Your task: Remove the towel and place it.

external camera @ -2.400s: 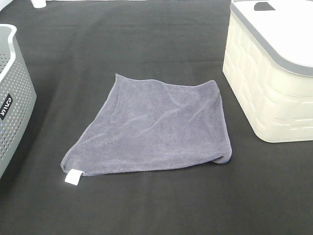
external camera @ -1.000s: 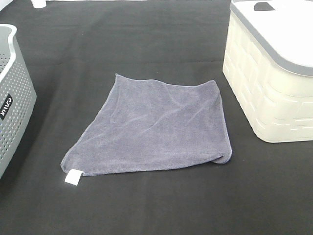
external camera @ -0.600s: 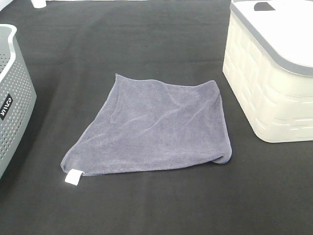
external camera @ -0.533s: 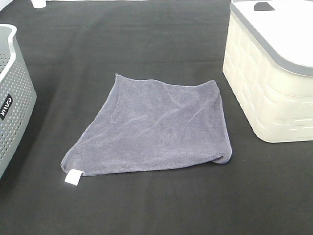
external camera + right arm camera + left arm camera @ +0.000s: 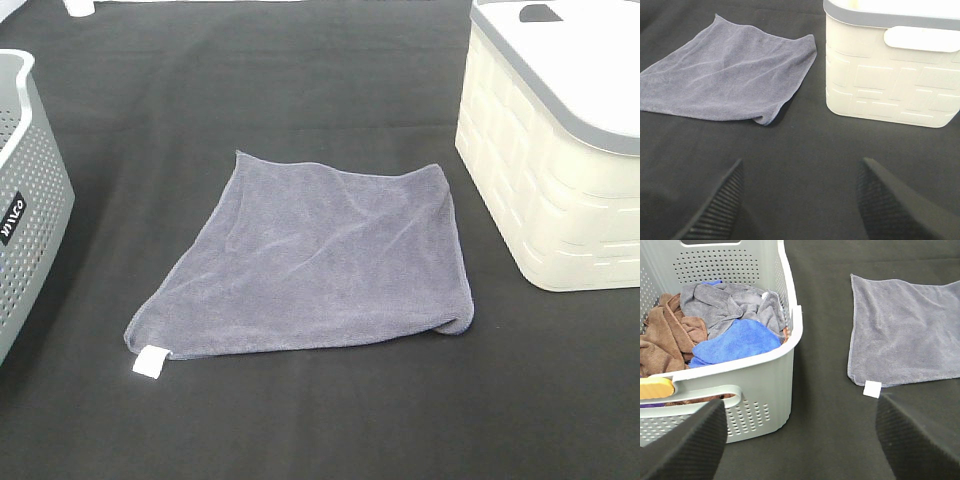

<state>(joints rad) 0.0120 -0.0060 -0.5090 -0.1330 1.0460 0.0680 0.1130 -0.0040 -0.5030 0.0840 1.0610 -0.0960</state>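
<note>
Towel (image 5: pixel 320 262): grey-lavender cloth lying spread flat on the black worktop (image 5: pixel 300 90), in the central area between two bins. One corner is slightly folded under at the side nearest the cream bin (image 5: pixel 560 180). A small white tag (image 5: pixel 150 362) projects from the corner nearest the grey perforated basket (image 5: pixel 25 200). The towel touches neither container; it lies near the cream bin and somewhat farther from the grey basket.

Cream bin: block-pattern walls, grey rim, standing upright on the worktop at the right of the exterior view. The right wrist view shows a handle recess in its wall.

Grey basket: upright at the left edge of the exterior view. The left wrist view shows it holding brown (image 5: pixel 665 337), grey (image 5: pixel 727 302) and blue (image 5: pixel 737 340) cloths, with an orange-yellow item (image 5: pixel 655 388) at its rim.

Left gripper (image 5: pixel 800 440): fingers spread wide apart, nothing between them, positioned above the worktop between the grey basket and the tagged corner of the towel.

Right gripper (image 5: pixel 800 200): fingers likewise spread apart and holding nothing, positioned above bare worktop near the folded corner and the cream bin.

Neither gripper appears in the exterior view.
</note>
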